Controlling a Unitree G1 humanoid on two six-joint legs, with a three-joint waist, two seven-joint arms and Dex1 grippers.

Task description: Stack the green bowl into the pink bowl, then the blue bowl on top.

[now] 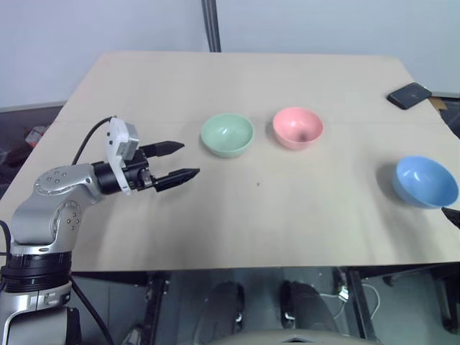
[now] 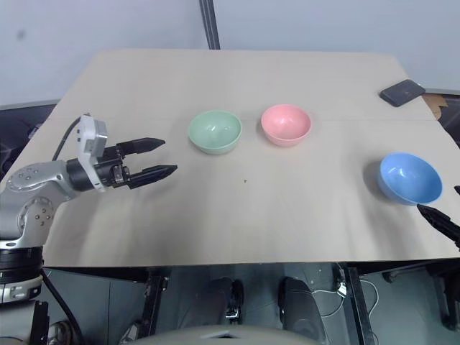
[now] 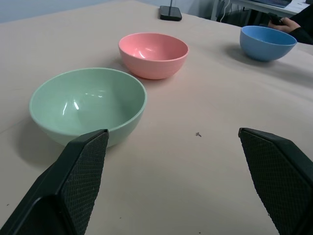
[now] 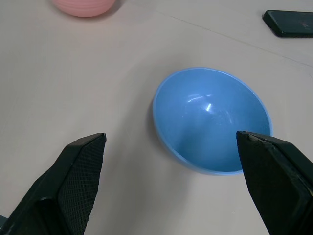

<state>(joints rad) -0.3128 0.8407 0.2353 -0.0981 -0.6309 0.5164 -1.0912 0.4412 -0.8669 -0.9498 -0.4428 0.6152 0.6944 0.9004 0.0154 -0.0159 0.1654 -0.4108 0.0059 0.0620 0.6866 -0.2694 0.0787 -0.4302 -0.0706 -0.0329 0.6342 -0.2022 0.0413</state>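
Observation:
The green bowl (image 1: 227,134) and the pink bowl (image 1: 297,127) stand upright side by side near the middle of the table, apart from each other. The blue bowl (image 1: 425,181) sits alone by the right edge. My left gripper (image 1: 183,161) is open and empty, hovering just left of the green bowl (image 3: 88,105) and pointing at it. My right gripper (image 2: 449,215) shows at the right edge, just in front of the blue bowl (image 4: 212,120); its wrist view shows the fingers (image 4: 73,181) spread wide with nothing between them.
The bowls rest on a light wooden table (image 1: 237,215). A black phone (image 1: 410,95) lies at the far right corner. A metal pole (image 1: 210,25) rises behind the far edge.

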